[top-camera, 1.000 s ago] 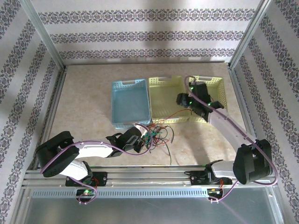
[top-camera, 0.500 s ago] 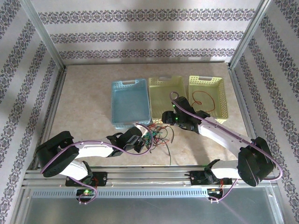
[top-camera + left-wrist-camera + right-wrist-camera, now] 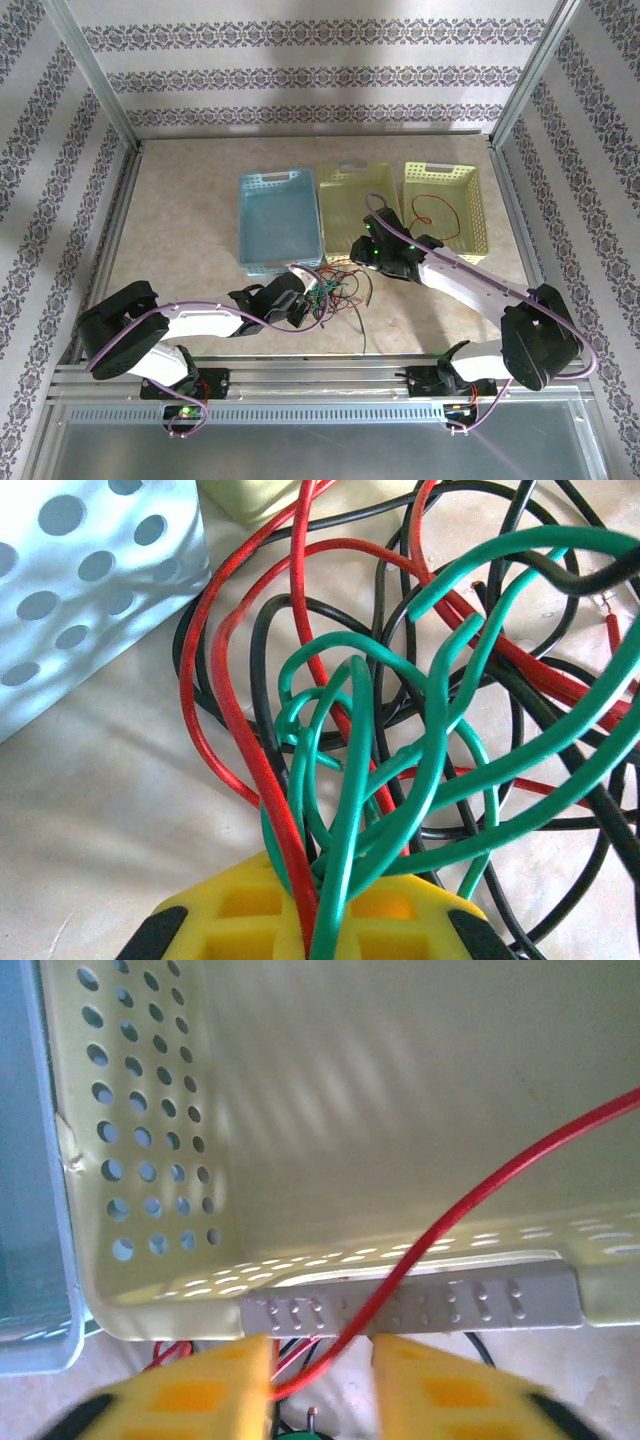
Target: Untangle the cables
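The cables [image 3: 338, 288] lie tangled just in front of the middle yellow basket [image 3: 345, 205]; your left gripper [image 3: 318, 920] is clamped on them there. Your right gripper [image 3: 322, 1365], fingers apart, straddles a red strand [image 3: 470, 1203] at that basket's near rim.

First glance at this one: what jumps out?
A knot of red, black and green cables lies in front of the middle yellow basket, with the left gripper clamped on strands of it. A red cable trails over the middle yellow basket's near rim down between the right gripper's open fingers.
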